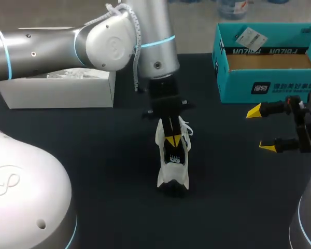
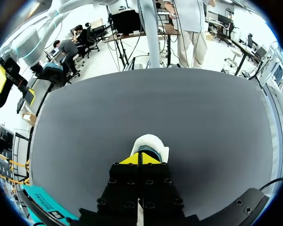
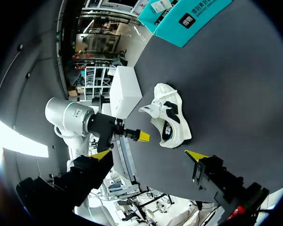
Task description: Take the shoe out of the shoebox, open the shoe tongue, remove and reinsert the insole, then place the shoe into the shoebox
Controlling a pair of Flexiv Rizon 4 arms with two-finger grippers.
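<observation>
shoebox (image 1: 269,85) cut off, shoe (image 2: 152,141) (mostly) hidden

— Where's the shoe (image 1: 173,174) for you right now?

— On the middle of your table (image 1: 93,166), outside the shoebox (image 1: 269,78). Your left gripper (image 1: 172,141) is right over its rear end.

— And the shoebox?

— At the back right, well apart from the shoe. Your right gripper (image 1: 263,129) hangs just in front of it, off to the shoe's right. You've also got a second box (image 1: 57,91) at the back left.
</observation>
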